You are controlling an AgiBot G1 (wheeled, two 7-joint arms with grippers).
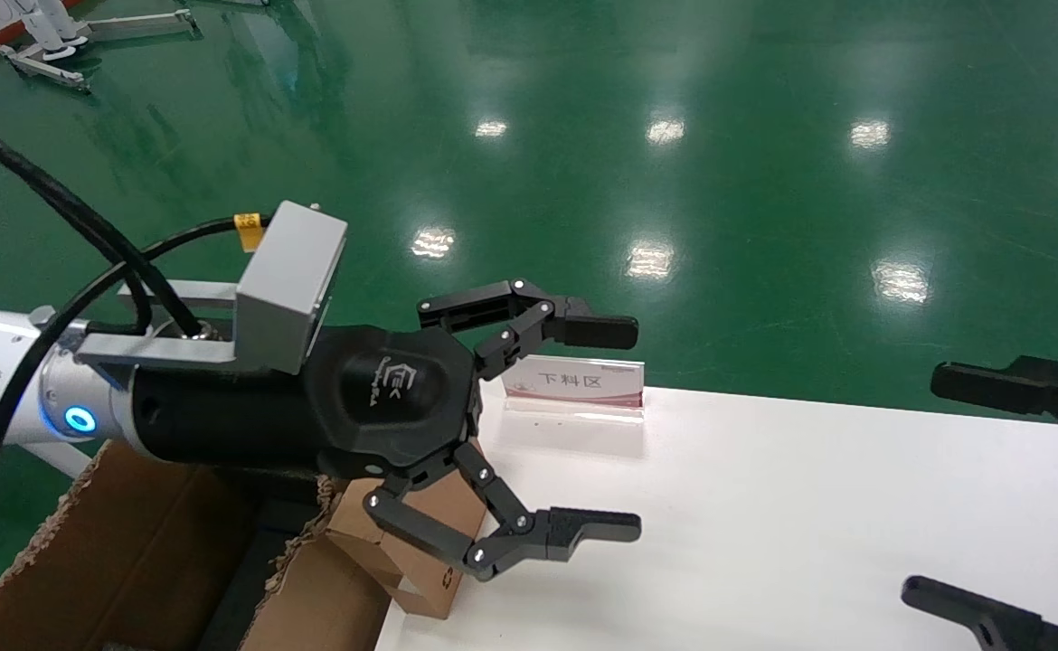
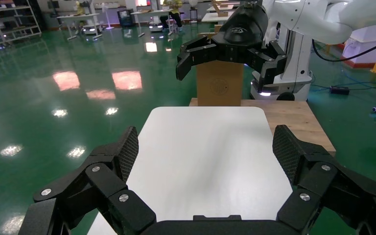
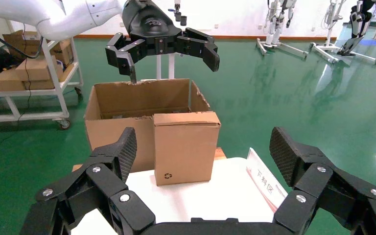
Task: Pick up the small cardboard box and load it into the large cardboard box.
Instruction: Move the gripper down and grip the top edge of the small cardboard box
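The small cardboard box (image 3: 186, 147) stands upright at the left end of the white table (image 1: 809, 524), with its recycling symbol low on the face. In the head view it (image 1: 420, 574) is partly hidden under my left gripper. The large cardboard box (image 3: 122, 105) with ragged edges stands just behind it, off the table end, and shows at the lower left of the head view (image 1: 131, 551). My left gripper (image 1: 619, 428) hangs open and empty above the small box, touching nothing. My right gripper (image 1: 954, 488) is open and empty over the table's right side, facing the small box.
A tilted sign holder (image 1: 574, 384) with a red-edged card stands at the table's far edge near the left gripper. In the left wrist view a brown carton (image 2: 220, 88) stands on a wooden surface beyond the table's far end. Green floor surrounds the table.
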